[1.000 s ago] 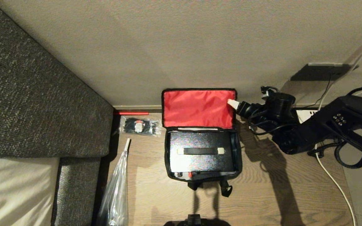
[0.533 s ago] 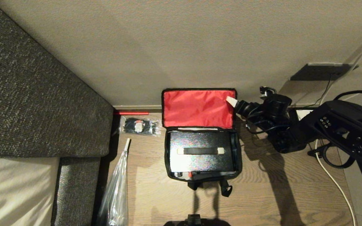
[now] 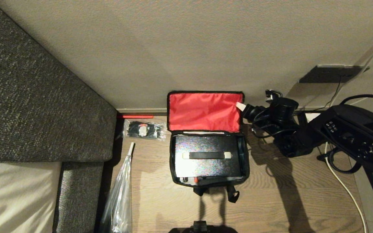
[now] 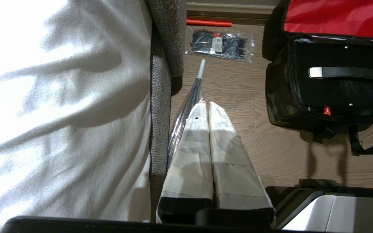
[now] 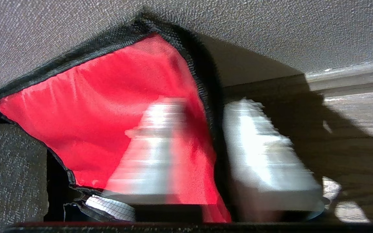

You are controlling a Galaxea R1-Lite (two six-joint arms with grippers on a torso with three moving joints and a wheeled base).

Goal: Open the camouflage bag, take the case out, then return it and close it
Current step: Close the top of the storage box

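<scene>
The camouflage bag point(image 3: 245, 155) stands open on the wooden floor, its red-lined lid point(image 3: 204, 111) leaning up against the wall. Inside lies the case point(image 3: 206, 166), flat and black, handle point(image 3: 206, 155) facing up. My right gripper point(image 3: 240, 106) is at the lid's upper right edge. In the right wrist view the right gripper point(image 5: 206, 103) has one finger over the red lining point(image 5: 108, 97) and one outside, closing on the lid's black-bound edge. The left gripper point(image 4: 207, 106) hangs shut and empty beside the sofa, left of the bag point(image 4: 278, 94).
A grey sofa point(image 3: 28, 97) with a white cushion point(image 3: 11, 194) fills the left. A packet of black cable ties point(image 3: 143, 130), a red stick point(image 3: 136, 116) and a clear plastic sleeve point(image 3: 120, 197) lie left of the bag. A white cable point(image 3: 345, 187) runs along the floor at right.
The right arm has shifted a little towards the bag while its gripper stayed at the lid's right edge. Its fingers are closing on that edge. Bag and case have not moved.
</scene>
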